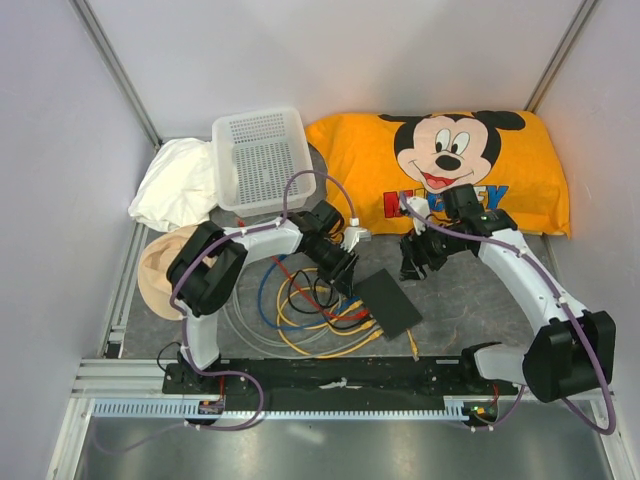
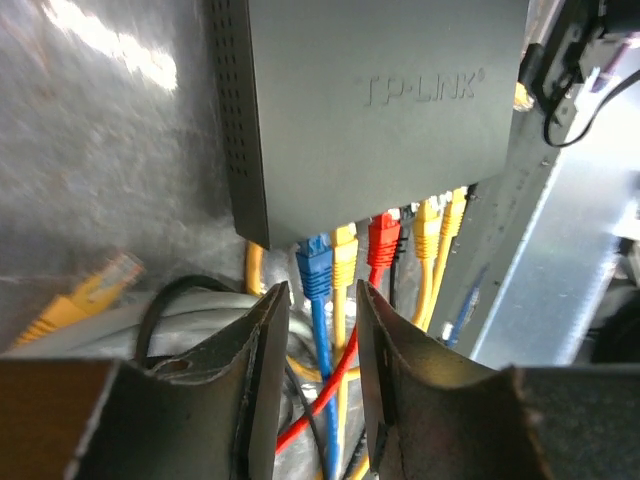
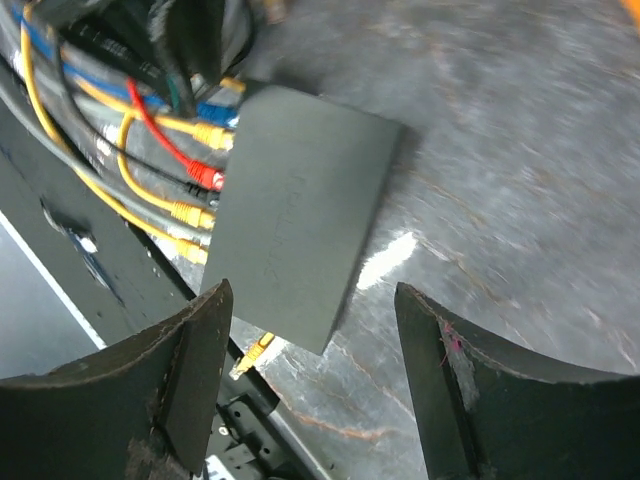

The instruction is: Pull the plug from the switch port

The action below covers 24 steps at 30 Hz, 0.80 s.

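The black flat switch box lies on the grey table, also seen in the left wrist view and the right wrist view. Its near edge holds a blue plug, yellow plugs, a red plug and more yellow plugs. My left gripper is open just short of that edge, with the blue and yellow cables between its fingers, touching neither. My right gripper is open and empty, hovering above the table beyond the box, seen from above.
Loose coils of yellow, blue, red and black cable lie left of the box. A loose yellow plug lies by the front rail. A white basket, white cloth and orange Mickey pillow sit at the back.
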### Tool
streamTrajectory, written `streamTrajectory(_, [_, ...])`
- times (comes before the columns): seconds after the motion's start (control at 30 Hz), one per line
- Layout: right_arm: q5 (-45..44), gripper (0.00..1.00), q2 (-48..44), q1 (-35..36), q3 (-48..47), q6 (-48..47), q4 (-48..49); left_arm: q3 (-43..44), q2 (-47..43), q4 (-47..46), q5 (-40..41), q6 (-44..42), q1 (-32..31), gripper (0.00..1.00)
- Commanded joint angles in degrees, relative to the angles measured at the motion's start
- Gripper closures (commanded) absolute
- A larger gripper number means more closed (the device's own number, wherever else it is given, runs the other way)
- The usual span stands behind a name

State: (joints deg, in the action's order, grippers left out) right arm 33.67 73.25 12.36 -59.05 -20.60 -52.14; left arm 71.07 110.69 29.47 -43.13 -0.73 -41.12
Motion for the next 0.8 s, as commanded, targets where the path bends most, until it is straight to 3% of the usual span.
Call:
streamTrajectory(0.0, [-0.2, 0.25, -2.8, 4.0, 3.0, -4.4, 5.0, -3.5, -1.6, -4.8, -4.2, 6.8, 2.2, 0.58])
streamTrajectory(0.33, [-1.3, 0.26, 8.3, 9.6, 1.0, -2.6, 7.8, -5.1, 3.1, -12.6, -13.5, 14.6, 8.0, 0.55])
streamTrajectory(0.77, [-12.9, 0.31, 18.8, 11.7, 2.5, 7.1, 17.0, -5.3, 5.5, -16.7, -18.9, 15.1, 7.5, 0.58])
